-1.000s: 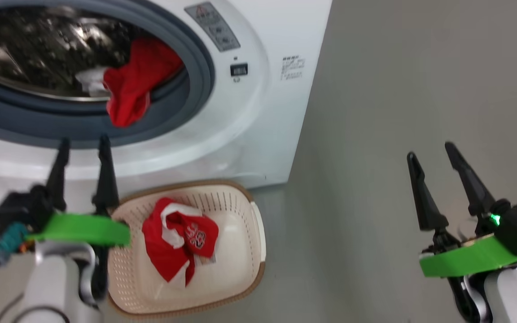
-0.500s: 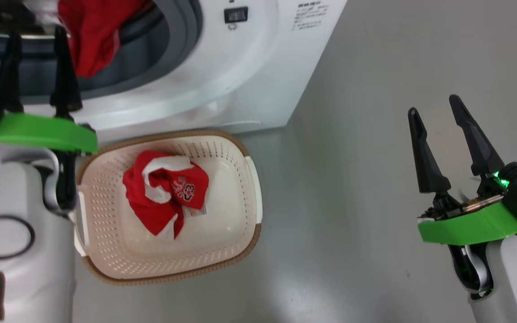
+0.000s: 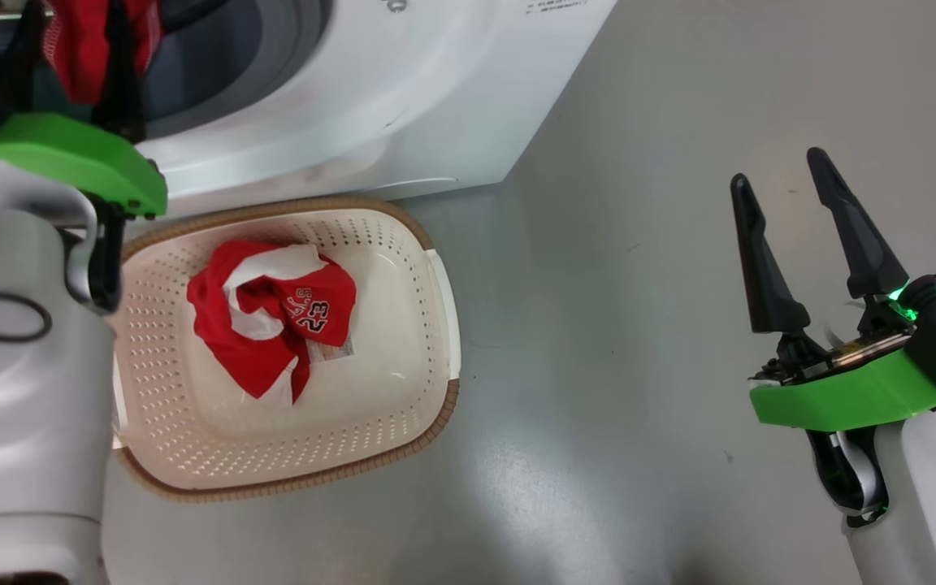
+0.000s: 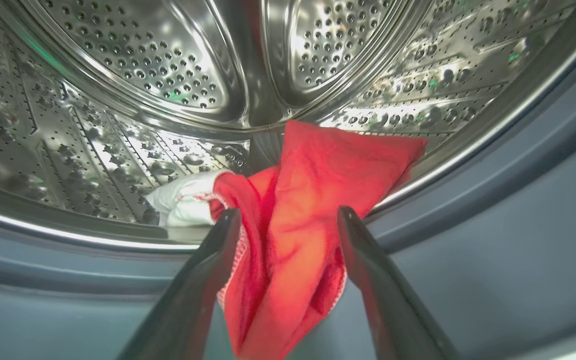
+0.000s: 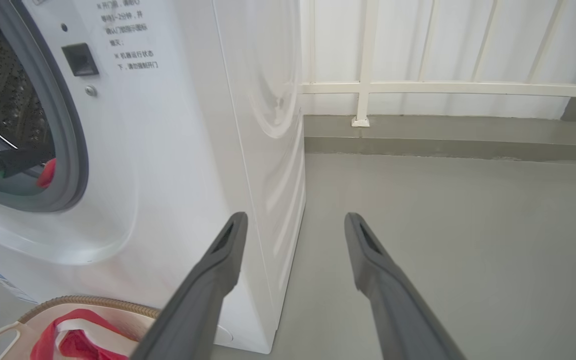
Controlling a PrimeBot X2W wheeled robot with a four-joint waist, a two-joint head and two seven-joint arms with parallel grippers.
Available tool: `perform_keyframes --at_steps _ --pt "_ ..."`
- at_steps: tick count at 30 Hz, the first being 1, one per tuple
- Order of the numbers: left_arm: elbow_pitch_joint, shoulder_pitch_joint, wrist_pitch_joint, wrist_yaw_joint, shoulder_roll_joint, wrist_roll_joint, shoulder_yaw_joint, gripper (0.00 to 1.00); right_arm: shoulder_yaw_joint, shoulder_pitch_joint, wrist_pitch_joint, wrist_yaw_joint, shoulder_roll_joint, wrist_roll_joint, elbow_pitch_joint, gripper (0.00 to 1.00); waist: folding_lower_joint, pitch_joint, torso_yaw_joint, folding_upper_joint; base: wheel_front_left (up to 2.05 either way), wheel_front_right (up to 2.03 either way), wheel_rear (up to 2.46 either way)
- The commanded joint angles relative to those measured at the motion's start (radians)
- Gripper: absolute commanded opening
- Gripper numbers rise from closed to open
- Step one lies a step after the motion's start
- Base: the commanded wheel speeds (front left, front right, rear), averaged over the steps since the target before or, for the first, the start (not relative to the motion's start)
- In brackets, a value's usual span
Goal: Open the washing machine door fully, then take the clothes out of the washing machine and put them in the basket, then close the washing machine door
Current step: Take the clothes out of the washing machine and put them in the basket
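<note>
Washing machine (image 3: 338, 97): stands on the grey floor (image 3: 639, 325), its opening uncovered in the head view. The grey rubber ring (image 4: 518, 200) and the perforated steel drum (image 4: 168, 75) are in plain sight in the left wrist view.

Clothes: a red garment (image 4: 298, 170) is draped from the drum over the lower edge of the ring and hangs down its front. A white garment (image 4: 188, 197) lies just behind it on the drum's lower wall, touching it. A red jersey (image 3: 273, 325) with white trim and the number 23 lies crumpled in the basket (image 3: 415, 390), nearer the basket's machine-side edge than its opposite edge.

Basket: on the floor, directly before the foot of the machine's front, close to the machine's right front corner.

Left hand (image 4: 288, 212): raised at the drum mouth, fingers apart, the hanging red garment between them. It is not clamped on the cloth; whether either finger touches it cannot be told.

Right hand (image 3: 776, 166): fingers apart, holding nothing, over bare floor well to the right of the basket and machine. Its wrist view looks past the machine's side panel to a white railing (image 5: 443, 87) at the far edge of the floor
</note>
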Motion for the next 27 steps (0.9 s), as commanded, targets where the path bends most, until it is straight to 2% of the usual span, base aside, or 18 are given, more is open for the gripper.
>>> perform_keyframes --at_steps 1,11,12,13,14,15,20,27 --pt "0.001 -0.021 0.007 0.003 0.056 0.016 0.008 1.0 0.025 -0.002 -0.006 0.007 -0.007 0.006 -0.026 1.0 0.0 0.005 -0.004 0.0 0.0 0.0 0.0" --pt "0.188 -0.119 0.094 0.092 0.104 0.067 -0.033 1.0 0.048 -0.026 -0.006 0.007 0.003 0.017 -0.024 1.0 0.0 0.013 -0.034 0.0 0.0 0.0 0.0" --pt "0.201 -0.126 0.1 0.101 0.106 0.067 -0.033 0.89 0.049 -0.028 -0.006 0.007 0.004 0.018 -0.023 1.0 0.0 0.013 -0.037 0.0 0.0 0.0 0.0" --pt "0.212 -0.132 0.104 0.109 0.109 0.069 -0.034 0.48 0.05 -0.028 -0.006 0.007 0.005 0.019 -0.023 1.0 0.0 0.013 -0.04 0.0 0.0 0.0 0.0" --pt "0.223 -0.139 0.109 0.116 0.111 0.069 -0.036 0.27 0.051 -0.028 -0.006 0.007 0.005 0.02 -0.023 1.0 0.0 0.013 -0.042 0.0 0.0 0.0 0.0" --pt "0.235 -0.146 0.118 0.12 0.112 0.069 -0.037 0.0 0.051 -0.028 -0.006 0.007 0.006 0.021 -0.022 1.0 0.0 0.012 -0.044 0.0 0.0 0.0 0.0" --pt "0.28 -0.168 0.145 0.131 0.114 0.059 -0.037 0.0 0.05 -0.027 -0.006 0.007 0.012 0.023 -0.018 1.0 0.0 0.005 -0.05 0.0 0.0 0.0 0.0" --pt "0.292 -0.144 0.064 0.104 0.097 0.011 -0.013 0.0 0.05 -0.019 -0.006 0.007 0.019 0.025 -0.012 1.0 0.0 -0.039 -0.043 0.0 0.0 0.0 0.0"
